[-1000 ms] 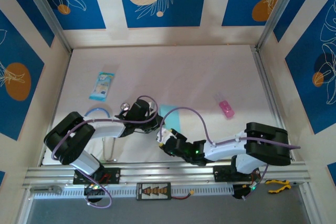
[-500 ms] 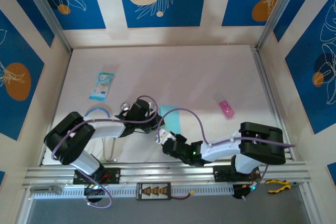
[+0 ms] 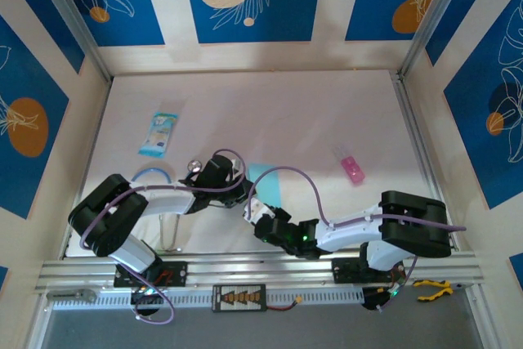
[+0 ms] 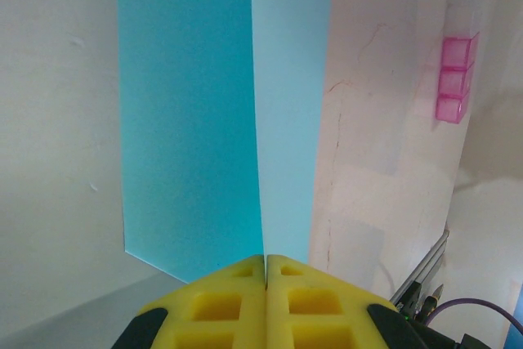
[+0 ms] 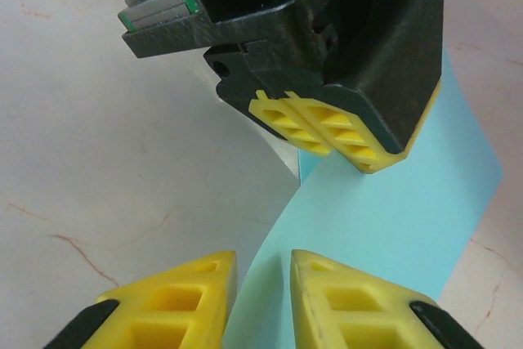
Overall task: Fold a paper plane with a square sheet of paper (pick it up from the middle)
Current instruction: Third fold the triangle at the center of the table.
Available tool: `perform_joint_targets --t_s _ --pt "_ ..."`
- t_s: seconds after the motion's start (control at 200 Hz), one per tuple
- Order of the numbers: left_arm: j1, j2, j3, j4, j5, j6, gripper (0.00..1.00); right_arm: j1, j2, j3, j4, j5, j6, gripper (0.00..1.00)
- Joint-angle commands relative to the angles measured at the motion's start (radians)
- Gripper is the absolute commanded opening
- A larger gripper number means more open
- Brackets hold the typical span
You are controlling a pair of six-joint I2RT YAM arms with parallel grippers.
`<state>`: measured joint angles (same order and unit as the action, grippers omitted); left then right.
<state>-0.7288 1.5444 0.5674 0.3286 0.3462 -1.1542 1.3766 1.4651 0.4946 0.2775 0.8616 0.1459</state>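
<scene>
On the white table (image 3: pixel 327 112), near its front middle, the square sheet of paper (image 5: pixel 392 210) rises off the surface, bent over in a curve between the two arms. The left gripper (image 4: pixel 265 266) has its yellow pads pressed fully together on the sheet's edge, right where the bend line runs in. The right gripper (image 5: pixel 263 284) sits just beside it, its jaws a narrow gap apart with the paper's curve passing at that gap; as far as can be seen, it holds nothing. The step in hand looks like pinching the bend into a centre crease. To do it well, the right jaws should meet squarely on the bend, close to the left pinch, with the paper's edges aligned, and without tugging the thin sheet sideways.
</scene>
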Motion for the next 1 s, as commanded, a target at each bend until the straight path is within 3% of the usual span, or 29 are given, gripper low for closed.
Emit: perform_joint_targets --t_s 0.0,0.3,0.515,0.625,0.71,0.84,0.995 --pt "0.007 -0.01 0.011 -0.011 -0.013 -0.002 0.03 0.008 -0.013 -0.01 0.01 0.018 0.032 0.21" --pt "0.006 -0.018 0.018 -0.032 -0.018 0.007 0.05 0.003 -0.011 -0.01 -0.026 0.026 0.082 0.07" --pt "0.016 -0.085 0.07 -0.207 -0.074 0.105 0.36 -0.047 -0.055 -0.038 -0.017 -0.072 0.142 0.0" --pt "0.032 -0.134 0.128 -0.359 -0.125 0.196 0.47 -0.131 -0.095 -0.064 0.01 -0.276 0.195 0.0" --pt "0.055 -0.154 0.18 -0.446 -0.144 0.261 0.5 -0.235 -0.127 -0.087 0.051 -0.48 0.263 0.0" --pt "0.094 -0.133 0.264 -0.507 -0.119 0.347 0.49 -0.401 -0.156 -0.115 0.134 -0.771 0.345 0.0" --pt "0.121 -0.022 0.392 -0.516 -0.033 0.44 0.44 -0.529 -0.129 -0.079 0.12 -0.98 0.361 0.0"
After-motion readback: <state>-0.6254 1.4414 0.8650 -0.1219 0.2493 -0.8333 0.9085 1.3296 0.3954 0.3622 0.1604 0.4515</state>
